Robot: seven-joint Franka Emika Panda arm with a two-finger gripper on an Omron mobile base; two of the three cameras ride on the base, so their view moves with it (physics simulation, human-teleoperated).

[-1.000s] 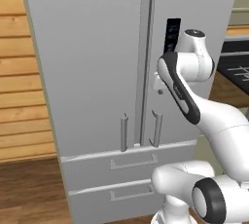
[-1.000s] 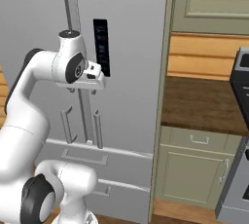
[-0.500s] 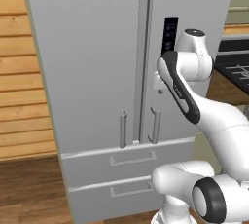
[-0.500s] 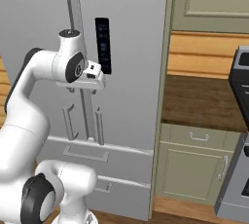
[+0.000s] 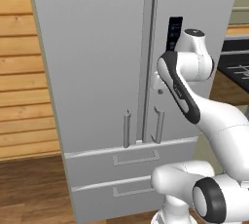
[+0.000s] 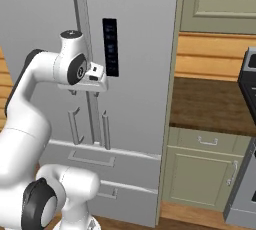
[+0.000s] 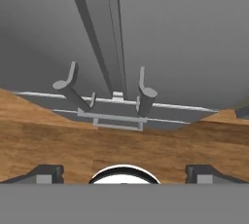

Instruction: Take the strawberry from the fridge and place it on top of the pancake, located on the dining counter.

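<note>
Fridge (image 5: 97, 62) fills the frame, both upper doors shut, two drawers (image 5: 131, 158) below also closed; wood-plank wall (image 5: 19, 96) to its left, green cabinets (image 6: 200, 174) with a brown counter (image 6: 210, 104) to its right. Arm (image 5: 194, 106) is raised in front of the right door, hand close to the seam just under the dark control panel (image 6: 110, 47), above the two bar handles (image 7: 146, 91). Gripper (image 7: 124, 174) points down the door face, jaws spread wide, holding nothing, not touching the handles.
</note>
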